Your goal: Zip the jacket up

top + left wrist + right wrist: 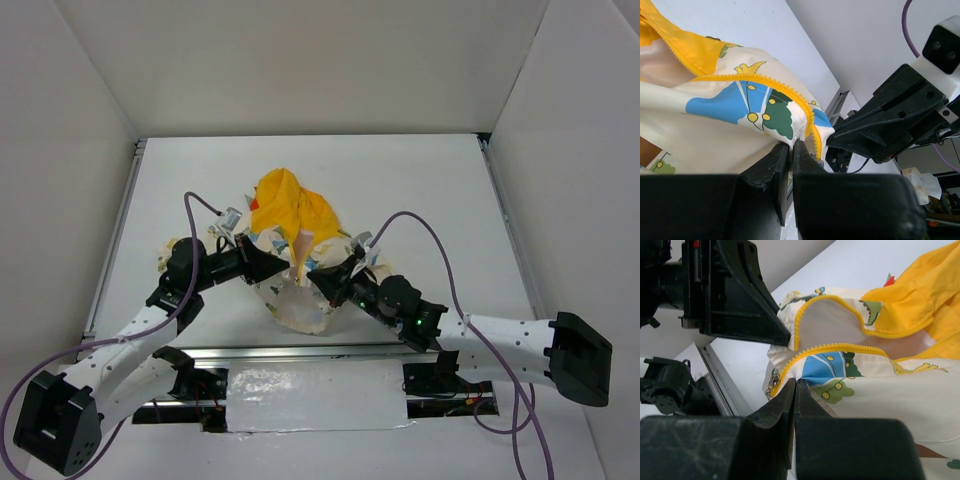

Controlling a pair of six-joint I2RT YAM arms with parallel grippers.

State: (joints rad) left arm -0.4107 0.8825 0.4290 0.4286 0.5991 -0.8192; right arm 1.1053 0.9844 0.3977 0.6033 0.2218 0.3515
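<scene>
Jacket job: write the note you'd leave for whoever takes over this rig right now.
Left gripper: shut on the jacket, at the lower end of one front edge.
Right gripper: shut on the fabric just below the other edge's zipper teeth.
Jacket: bunched on the table between the arms, yellow hood on the far side.
Done: both front edges gripped.
Left: the zipper is open with its rows apart. Join the ends, then zip. The slider is visible.

Bright, even light, soft shadows, sharp overview, blurred dark wrist-view foregrounds
</scene>
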